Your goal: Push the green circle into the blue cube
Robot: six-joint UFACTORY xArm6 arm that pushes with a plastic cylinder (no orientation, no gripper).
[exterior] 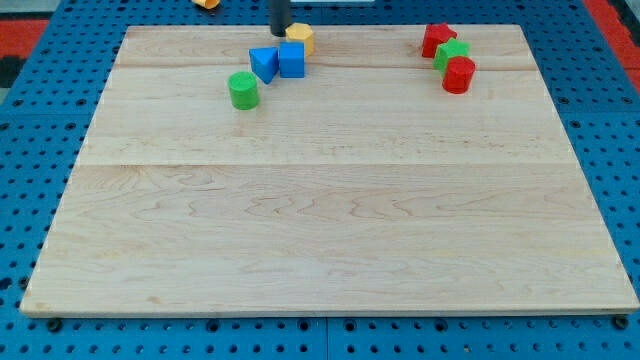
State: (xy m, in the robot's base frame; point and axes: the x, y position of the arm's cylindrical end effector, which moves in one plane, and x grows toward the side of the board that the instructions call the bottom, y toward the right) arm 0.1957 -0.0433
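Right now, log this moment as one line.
my tip: view's top, beside yellow block | green circle: apart from blue cube | push: not done

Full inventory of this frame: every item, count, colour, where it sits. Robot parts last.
green circle: 1, green, upper left of the board, just left and below the blue pair
blue cube: 1, blue, upper left, touching the other blue block
blue block: 1, blue, wedge-like, left of the blue cube
yellow block: 1, yellow, behind the blue cube near the top edge
red block: 1, red, upper right
green block: 1, green, upper right, between the two reds
red cylinder: 1, red, lowest of the right cluster
orange object: 1, off the board at the view's top, cut off
board: 1, light wood
my tip: 1, dark rod, beside the yellow block, above the blue cube
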